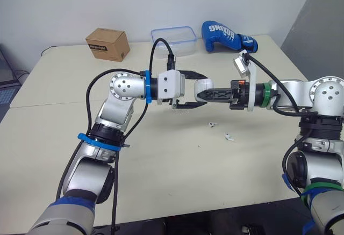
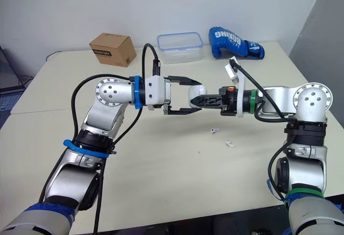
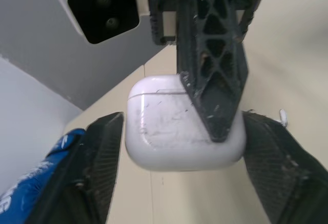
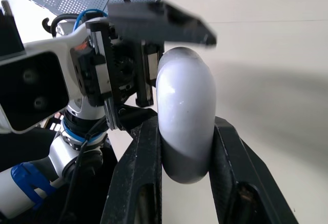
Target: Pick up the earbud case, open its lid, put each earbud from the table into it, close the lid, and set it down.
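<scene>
While the right gripper [image 4: 185, 137] pinches the white earbud case [image 3: 159, 126] in mid-air, left gripper [image 1: 200, 91] spread around it, its fingers [image 3: 102, 157] just beside the case, one earbud [image 1: 213, 123] and a second earbud [image 1: 229, 136] on the table [image 1: 161, 165] below the grippers, blue boxing glove [image 1: 228, 36] beyond.

White rounded plastic earbud case [image 3: 159, 131] sits between the two black left fingers [image 3: 100, 167]. These stand spread, one at each side of it; contact with the case cannot be told. A black lattice-ribbed right finger [image 3: 212, 60] lies across the case's near face, pressed against it. Beyond the fingertips is a white camera housing [image 3: 100, 8] with a black face. A small white earbud [image 3: 282, 115] lies on the beige tabletop [image 3: 297, 39], just past one left finger. A blue boxing glove [image 3: 36, 178] is outside the other.
</scene>
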Robot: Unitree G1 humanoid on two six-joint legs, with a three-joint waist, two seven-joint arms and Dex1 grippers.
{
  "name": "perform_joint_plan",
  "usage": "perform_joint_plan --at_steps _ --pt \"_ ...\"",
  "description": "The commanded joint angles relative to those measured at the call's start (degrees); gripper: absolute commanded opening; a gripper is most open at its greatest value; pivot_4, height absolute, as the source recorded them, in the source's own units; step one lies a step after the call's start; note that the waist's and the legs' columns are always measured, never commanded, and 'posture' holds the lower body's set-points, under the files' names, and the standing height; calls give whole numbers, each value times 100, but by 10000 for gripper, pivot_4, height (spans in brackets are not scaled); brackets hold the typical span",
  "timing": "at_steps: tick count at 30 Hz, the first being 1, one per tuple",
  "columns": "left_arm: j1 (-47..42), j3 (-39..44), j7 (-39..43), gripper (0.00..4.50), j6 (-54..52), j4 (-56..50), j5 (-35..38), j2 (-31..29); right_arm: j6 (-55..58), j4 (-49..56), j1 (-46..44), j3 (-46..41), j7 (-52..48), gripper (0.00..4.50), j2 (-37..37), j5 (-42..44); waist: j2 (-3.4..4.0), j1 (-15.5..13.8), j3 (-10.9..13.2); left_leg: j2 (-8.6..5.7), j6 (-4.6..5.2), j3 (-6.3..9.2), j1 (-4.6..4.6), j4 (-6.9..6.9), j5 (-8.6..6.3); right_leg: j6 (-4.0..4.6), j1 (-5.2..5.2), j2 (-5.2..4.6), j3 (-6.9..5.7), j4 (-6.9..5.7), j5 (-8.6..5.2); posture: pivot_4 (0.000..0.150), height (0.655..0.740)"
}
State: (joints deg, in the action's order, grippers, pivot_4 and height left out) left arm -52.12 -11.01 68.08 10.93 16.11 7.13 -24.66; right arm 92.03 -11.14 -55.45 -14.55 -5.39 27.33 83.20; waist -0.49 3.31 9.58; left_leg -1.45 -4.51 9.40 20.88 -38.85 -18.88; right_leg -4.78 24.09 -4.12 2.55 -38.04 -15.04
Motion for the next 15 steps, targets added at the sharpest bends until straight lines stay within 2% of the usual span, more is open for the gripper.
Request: perform_joint_plan --at_steps 1,7,11,15 --pt "-93 165 -47 44365 -244 -272 215 -74 15 198 37 -104 -118 7887 73 272 0 1 0 0 0 0 0 0 0 0 0 0 0 0 0 1500 7400" --pt "120 405 522 44365 -2018 -1086 1052 -862 -54 532 191 157 -546 7887 362 -175 2 42 1 2 0 1 0 4 0 0 3 2 0 0 0 1500 7400" --pt "35 514 650 44365 -2983 -1334 1388 -1303 -492 1184 223 983 -1587 7887 968 -1088 4 49 2 0 1 2 1 4 -1 -1 2 2 0 3 -1 1500 7400" --pt "-98 422 614 44365 -3870 -1536 1495 -1492 -1559 1793 202 2116 -2866 7887 1592 -2347 3 49 2 -1 2 2 0 2 -1 -5 -2 2 -3 4 -3 1500 7400"
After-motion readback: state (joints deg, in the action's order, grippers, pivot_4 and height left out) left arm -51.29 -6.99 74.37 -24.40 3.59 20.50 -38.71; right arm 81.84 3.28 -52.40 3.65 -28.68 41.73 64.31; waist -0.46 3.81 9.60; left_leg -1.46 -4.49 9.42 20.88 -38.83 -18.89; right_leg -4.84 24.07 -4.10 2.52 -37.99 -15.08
